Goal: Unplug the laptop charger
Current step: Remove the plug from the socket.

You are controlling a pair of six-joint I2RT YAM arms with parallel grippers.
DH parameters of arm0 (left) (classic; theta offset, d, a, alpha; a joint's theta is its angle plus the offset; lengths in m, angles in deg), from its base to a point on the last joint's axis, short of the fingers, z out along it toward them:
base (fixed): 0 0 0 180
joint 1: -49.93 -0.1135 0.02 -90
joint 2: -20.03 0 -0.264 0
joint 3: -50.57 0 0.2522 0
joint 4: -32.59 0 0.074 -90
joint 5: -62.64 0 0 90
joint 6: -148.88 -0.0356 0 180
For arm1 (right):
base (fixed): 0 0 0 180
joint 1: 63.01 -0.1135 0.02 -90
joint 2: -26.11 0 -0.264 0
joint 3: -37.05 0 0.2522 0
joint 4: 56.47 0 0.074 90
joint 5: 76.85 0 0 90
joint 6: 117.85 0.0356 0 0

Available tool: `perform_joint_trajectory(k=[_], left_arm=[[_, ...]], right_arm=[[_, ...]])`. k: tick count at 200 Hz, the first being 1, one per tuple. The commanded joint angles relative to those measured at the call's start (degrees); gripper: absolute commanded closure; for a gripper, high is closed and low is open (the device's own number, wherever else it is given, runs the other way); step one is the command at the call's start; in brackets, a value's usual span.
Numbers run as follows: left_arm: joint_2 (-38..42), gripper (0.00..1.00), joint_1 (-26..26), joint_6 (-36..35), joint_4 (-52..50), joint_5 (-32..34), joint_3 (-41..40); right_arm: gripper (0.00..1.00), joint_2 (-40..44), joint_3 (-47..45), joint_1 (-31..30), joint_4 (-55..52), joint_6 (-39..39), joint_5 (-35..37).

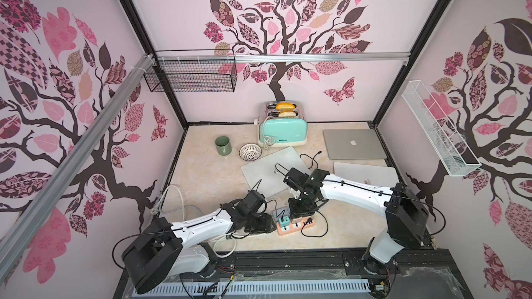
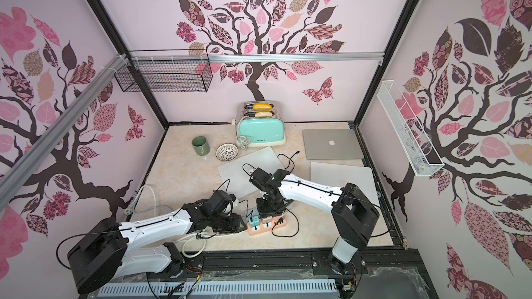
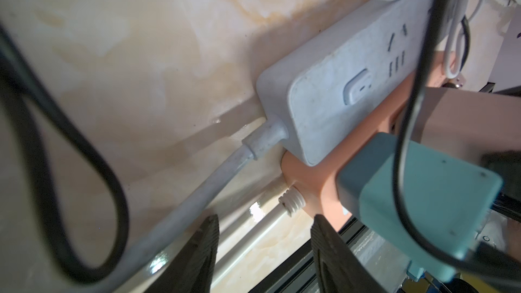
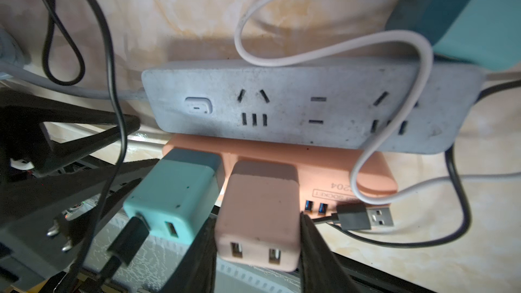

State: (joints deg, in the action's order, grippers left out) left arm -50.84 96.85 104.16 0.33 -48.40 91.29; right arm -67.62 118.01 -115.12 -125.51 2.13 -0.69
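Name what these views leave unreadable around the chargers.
- Pink charger prongs: right wrist view, hidden by its own body; seated or not, unclear.
- Pink power strip sockets: left wrist view, covered by grey strip and teal charger.
- Which charger belongs to the far laptop: top views, cables too thin to trace.

Teal charger, pink charger, salmon power strip, grey power strip, mint toaster, green mug
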Motion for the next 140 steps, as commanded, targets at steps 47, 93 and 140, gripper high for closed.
perform_joint_trajectory(k=[47,93,140], left_arm=[[-1.77,0.40,0.42,3.15,3.26,2.85,-0.60],[-4.05,0.40,2.11,2.14,0.06,6.78,0.81],[-5.62,0.40,3.58,2.67,-4.24,12.50,1.32]], right_arm=[[0.90,0.20,-1.72,-0.33,4.12,3.00,-3.47],[0.90,0.90,-1.33,-0.27,4.21,3.81,-3.83],[0.91,1.82,-0.39,-0.27,3.51,4.07,-3.82]])
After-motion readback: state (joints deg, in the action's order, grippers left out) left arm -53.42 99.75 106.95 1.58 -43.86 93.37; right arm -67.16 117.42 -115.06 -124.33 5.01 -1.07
